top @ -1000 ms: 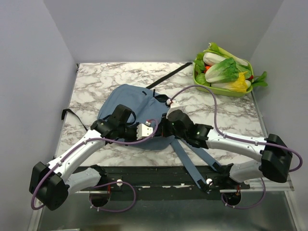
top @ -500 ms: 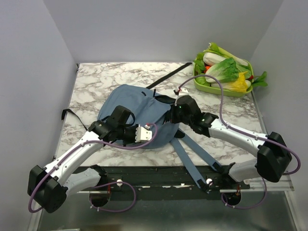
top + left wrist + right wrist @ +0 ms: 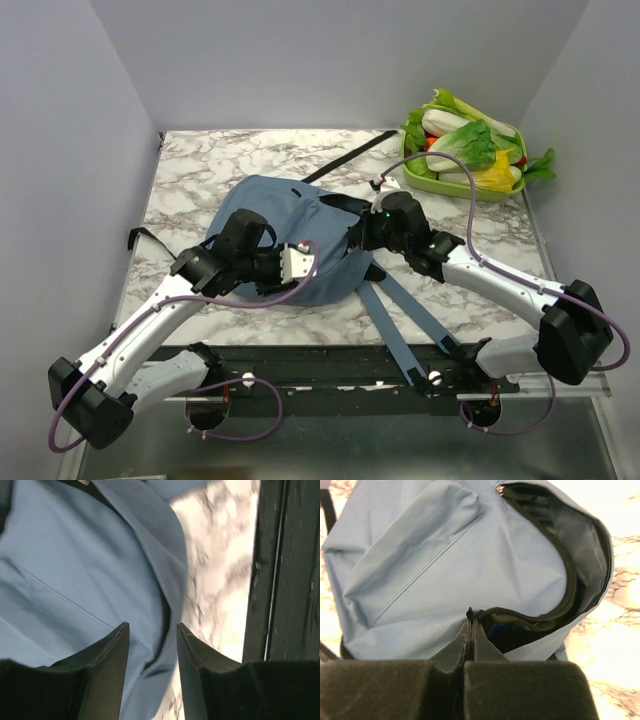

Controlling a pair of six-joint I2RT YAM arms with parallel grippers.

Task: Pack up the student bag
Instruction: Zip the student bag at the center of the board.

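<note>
The dusty-blue student bag point(image 3: 268, 208) lies on the marble table. My right gripper point(image 3: 360, 237) is at its right edge, shut on the black zipper pull point(image 3: 469, 613); the right wrist view shows the pinched jaws point(image 3: 471, 622) and the zipper gaping open point(image 3: 572, 582) beyond them, with a dark inside. My left gripper point(image 3: 312, 268) is at the bag's near edge. In the left wrist view its jaws point(image 3: 152, 630) are apart, with a fold of the blue fabric point(image 3: 75, 570) between them, not pinched.
A green tray point(image 3: 420, 178) of leafy vegetables point(image 3: 465, 145) stands at the back right. Two blue shoulder straps point(image 3: 400, 330) run over the table's black front edge point(image 3: 285, 580). Black webbing lies behind the bag point(image 3: 345, 160) and at the left point(image 3: 140, 240).
My right gripper has moved back and to the right along the bag's edge with the zipper pull, and the opening has widened. My left gripper has shifted slightly back.
</note>
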